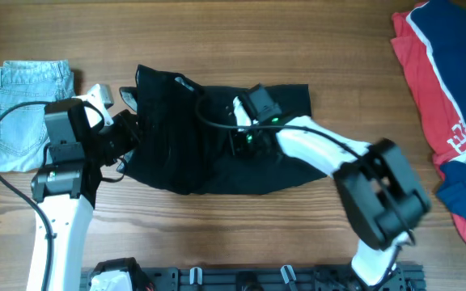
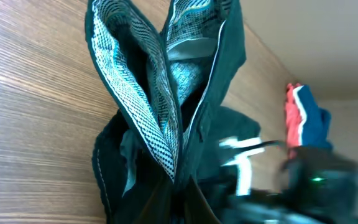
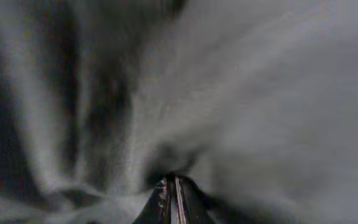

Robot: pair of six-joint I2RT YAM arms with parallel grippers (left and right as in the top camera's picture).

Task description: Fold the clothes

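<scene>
Overhead, the right arm (image 1: 379, 194) bulks nearest the lens. Its right gripper (image 1: 243, 137) is buried mid-way across the plain black soft fabric garment (image 1: 209, 170), which lies crumpled mid-table. The left gripper (image 1: 132, 133) bites the garment's left edge, probably so the 2 can lift a fold.

Left wrist: jaws pressed together pinch a tented ridge, its checked lining showing.

Right wrist: jaws closed on taut cloth.

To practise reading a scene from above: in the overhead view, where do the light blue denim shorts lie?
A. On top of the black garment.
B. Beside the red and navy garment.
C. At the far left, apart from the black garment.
C: the denim shorts lie far left, bare wood between them and the black garment.
</scene>
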